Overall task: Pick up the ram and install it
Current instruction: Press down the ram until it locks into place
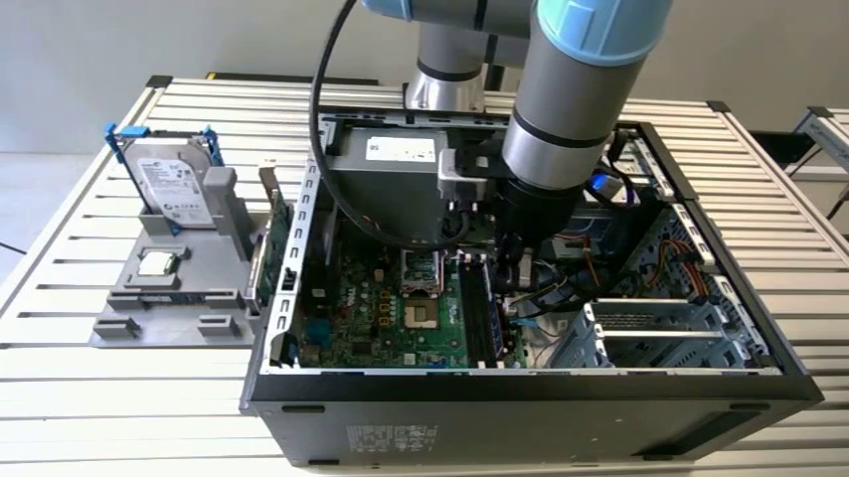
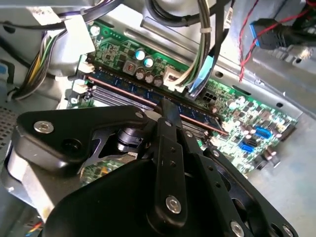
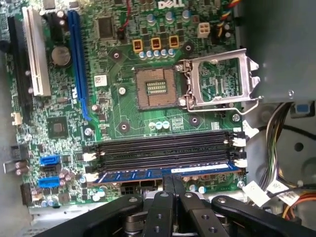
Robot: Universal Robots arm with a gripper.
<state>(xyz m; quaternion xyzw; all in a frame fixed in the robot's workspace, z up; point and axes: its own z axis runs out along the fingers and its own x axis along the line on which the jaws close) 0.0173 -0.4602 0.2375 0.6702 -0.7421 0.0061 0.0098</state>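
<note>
Ram (image 3: 163, 174) stands in a motherboard slot, gripper (image 3: 172, 178) closed on it

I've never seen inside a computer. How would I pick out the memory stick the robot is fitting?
Find the open computer case and its green motherboard. Beside the open square processor socket run parallel black memory slots. The ram is the bluish strip standing in the outermost slot, at the gripper; the others are empty.

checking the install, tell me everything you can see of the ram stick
The ram is a long, thin blue circuit-board stick with dark chips along its face. It stands on edge in the outermost of the motherboard's memory slots, lying along the slot beside the empty black slots. The gripper is closed on its top edge near the middle. White end latches sit at the slot ends; whether it is fully seated cannot be told.
</note>
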